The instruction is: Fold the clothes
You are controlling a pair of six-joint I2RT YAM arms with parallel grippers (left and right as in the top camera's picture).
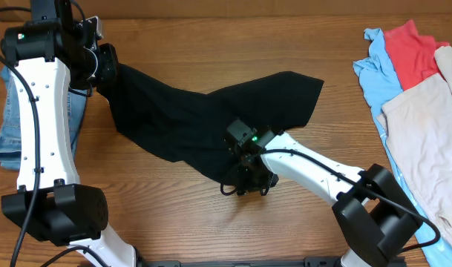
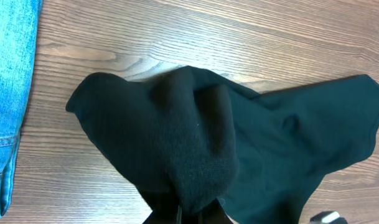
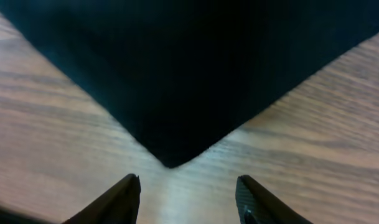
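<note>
The left claw (image 1: 105,65) is clenched on a bunched fold of the black shirt (image 1: 211,111) and holds that end up off the table (image 1: 211,44). The rest of the shirt trails away from it across the wood. The right claw (image 3: 188,183) is released, fingers spread, with a pointed shirt corner just ahead of them, untouched. Jeans (image 2: 9,93) lie beside the left claw.

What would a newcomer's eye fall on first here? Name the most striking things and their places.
A crumpled black T-shirt sprawls across the middle of the wooden table, one end bunched in the left end effector. The right end effector sits open just short of its pointed corner. A red, blue and beige clothes pile brightens the right edge.
</note>
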